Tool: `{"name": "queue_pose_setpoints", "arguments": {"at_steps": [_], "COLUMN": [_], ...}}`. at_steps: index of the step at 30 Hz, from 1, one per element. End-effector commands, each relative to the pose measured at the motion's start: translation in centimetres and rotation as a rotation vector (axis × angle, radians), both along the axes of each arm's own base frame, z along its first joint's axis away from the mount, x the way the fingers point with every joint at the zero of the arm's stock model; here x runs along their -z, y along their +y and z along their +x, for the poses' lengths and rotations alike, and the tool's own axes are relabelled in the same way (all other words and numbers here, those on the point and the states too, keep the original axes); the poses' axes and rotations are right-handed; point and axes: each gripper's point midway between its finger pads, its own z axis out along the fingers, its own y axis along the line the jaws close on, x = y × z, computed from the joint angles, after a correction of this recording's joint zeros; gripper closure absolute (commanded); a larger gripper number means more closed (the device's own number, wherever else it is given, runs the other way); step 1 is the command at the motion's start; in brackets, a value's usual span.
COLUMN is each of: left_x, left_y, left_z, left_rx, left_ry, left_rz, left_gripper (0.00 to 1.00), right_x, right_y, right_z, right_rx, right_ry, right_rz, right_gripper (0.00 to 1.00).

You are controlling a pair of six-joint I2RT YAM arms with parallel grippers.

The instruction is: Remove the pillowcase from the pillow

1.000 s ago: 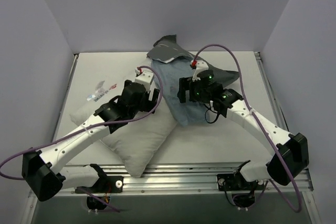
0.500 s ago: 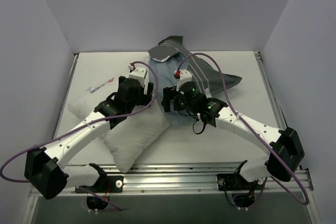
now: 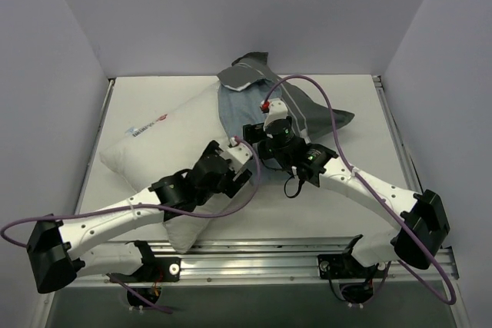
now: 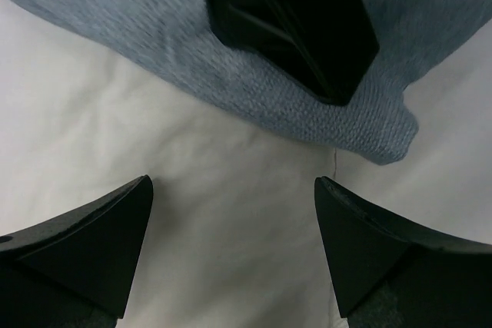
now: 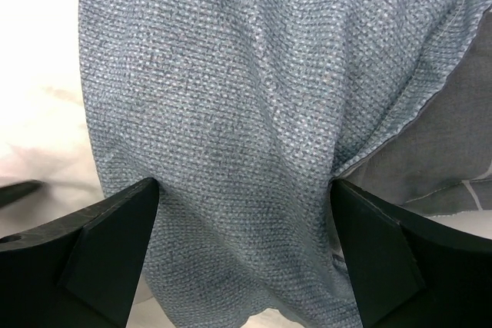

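Item 1, pillowcase (image 3: 244, 86). Thin cloth, light denim-blue on one face, dark grey with pale stripes on the other, crumpled in a heap. It is found beneath and ahead of the right pincer (image 5: 242, 190). The gap between the fingers is filled by blue weave, and the grey face is turned up to their right. The cloth is not pinched: the jaws are spread wide, released.

Item 2, pillow (image 3: 165, 147). Plump, white, rectangular, laid askew; a small red-and-blue logo (image 3: 150, 127) is printed near one corner. It is found beneath the left pincer (image 4: 231, 190). Bare white is seen between the fingers, with the blue hem just ahead, overlapping the pillow's end. The jaws are spread wide and nothing is grasped. A black finger of the right pincer is seen just ahead, over the blue cloth.
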Motion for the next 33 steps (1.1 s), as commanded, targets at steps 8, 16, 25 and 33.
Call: {"name": "queue_pose_setpoints", "arguments": {"at_steps": [8, 16, 25, 33], "left_x": [5.3, 5.6, 4.8, 3.5], "left_y": [0.8, 1.2, 1.9, 2.1], "left_z": [1.5, 1.3, 0.8, 0.7], "left_rx": [-0.181, -0.220, -0.237, -0.234], "left_ry": [0.011, 0.043, 0.082, 0.090], "left_rz": [0.060, -0.021, -0.124, -0.189], "left_gripper": [0.06, 0.39, 0.98, 0.98], "right_x": [-1.7, -2.2, -3.4, -3.8], "right_y": [-0.5, 0.2, 1.3, 3.8], "right_z": [0.4, 0.0, 0.1, 1.0], "right_rx": [0.010, -0.040, -0.087, -0.078], "right_ry": [-0.049, -0.057, -0.087, -0.119], "right_rz": [-0.009, 0.004, 0.006, 0.000], "right_gripper": [0.10, 0.09, 0.08, 0.07]}}
